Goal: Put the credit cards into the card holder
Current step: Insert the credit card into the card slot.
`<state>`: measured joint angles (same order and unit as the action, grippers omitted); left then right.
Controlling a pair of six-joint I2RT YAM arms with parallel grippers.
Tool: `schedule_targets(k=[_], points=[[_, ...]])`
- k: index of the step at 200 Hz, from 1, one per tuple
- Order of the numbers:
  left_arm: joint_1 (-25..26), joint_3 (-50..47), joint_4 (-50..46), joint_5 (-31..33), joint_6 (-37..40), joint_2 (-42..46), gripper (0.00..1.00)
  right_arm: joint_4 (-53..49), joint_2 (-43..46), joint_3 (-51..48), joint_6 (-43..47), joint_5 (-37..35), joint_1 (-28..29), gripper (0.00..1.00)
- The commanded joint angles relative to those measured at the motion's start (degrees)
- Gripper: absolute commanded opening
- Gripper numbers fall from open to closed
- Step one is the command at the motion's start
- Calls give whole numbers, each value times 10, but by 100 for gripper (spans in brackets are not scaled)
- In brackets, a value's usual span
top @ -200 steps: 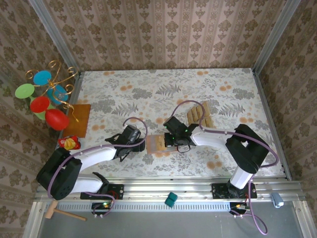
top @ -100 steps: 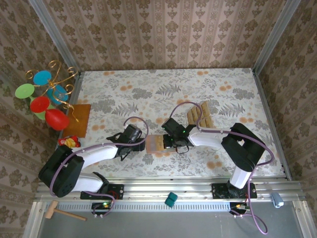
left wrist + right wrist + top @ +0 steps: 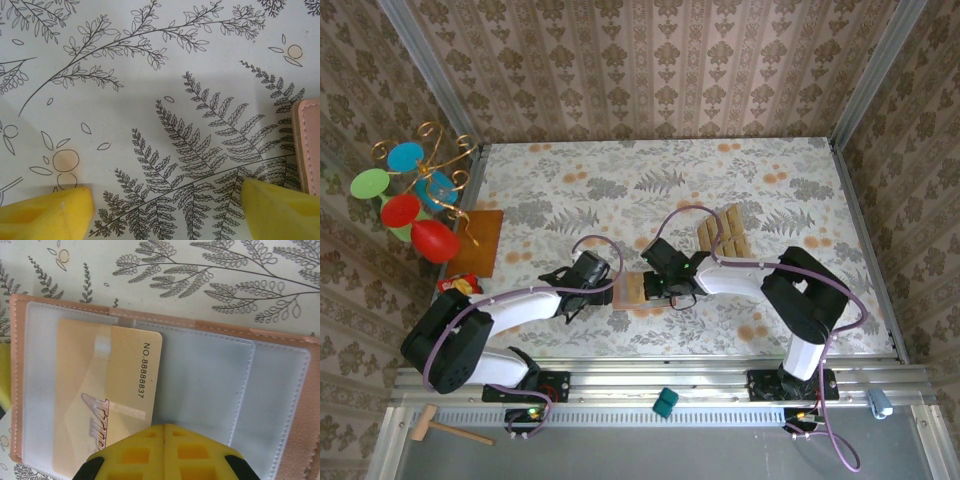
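The card holder lies open on the patterned table, tan inner face and clear pockets up. One gold credit card sits partly inside its left pocket. My right gripper is shut, its yellow tip resting at that card's lower right edge. From above, the right gripper covers the holder. The left gripper is just left of it. It stands open over bare cloth with nothing between its fingers, and the holder's edge is by its right finger. More credit cards lie fanned behind the right arm.
An orange-brown board with a gold wire stand and coloured discs stands at the left edge. A red-and-yellow object lies near it. A teal block and a wooden mallet lie by the front rail. Walls close three sides.
My right gripper has slid left across the open holder, staying shut. The left gripper has stayed in place, still open.
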<state>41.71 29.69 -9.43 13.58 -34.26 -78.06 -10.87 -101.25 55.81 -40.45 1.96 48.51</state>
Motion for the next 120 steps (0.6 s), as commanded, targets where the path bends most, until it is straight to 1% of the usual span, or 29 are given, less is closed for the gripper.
schedule_targets(k=[1, 120], points=[[6, -6, 41, -59, 3, -35, 80, 0, -11, 18, 0, 8, 7, 0], [12, -8, 46, -59, 1, -38, 80, 7, -29, 38, -6, 22, 22, 0]])
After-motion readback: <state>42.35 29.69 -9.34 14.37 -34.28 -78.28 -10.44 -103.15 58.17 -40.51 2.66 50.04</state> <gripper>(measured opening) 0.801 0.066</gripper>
